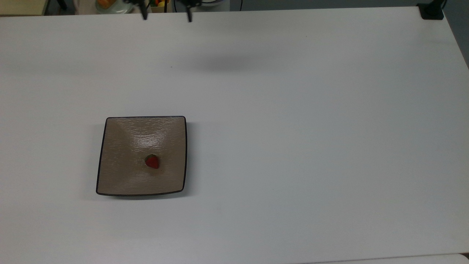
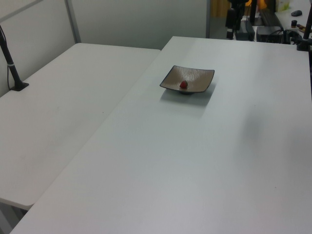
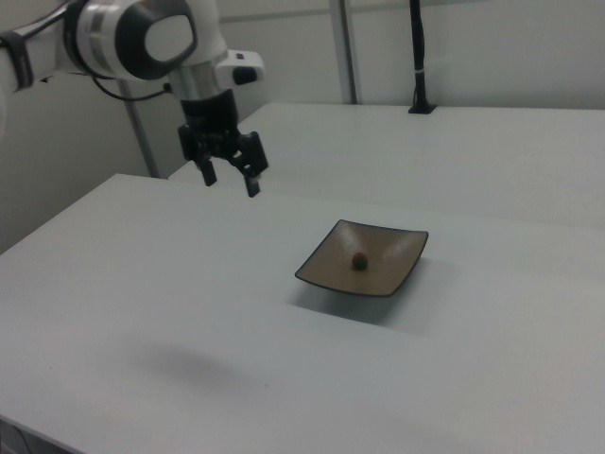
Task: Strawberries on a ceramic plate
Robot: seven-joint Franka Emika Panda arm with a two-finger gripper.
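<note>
The white surface (image 1: 293, 146) spreads wide and bare around the ceramic plate (image 1: 121, 176), which serves here as the landmark. The arm (image 3: 123, 38), white with dark joints, hangs above the surface well apart from the plate, off to the right view's left of it. The plate itself is square, tan-brown and glossy, with a thin black rim and gently upturned sides; it sits flat on the surface (image 3: 189, 312), toward the top view's left. The gripper (image 3: 227, 183) points down, raised clear of the surface and far from the plate, its black fingers (image 3: 253, 185) spread apart with nothing between them. The strawberries (image 1: 152, 161), a single small red fruit with a dark green cap, lie inside the plate (image 2: 197, 78) near its middle.
</note>
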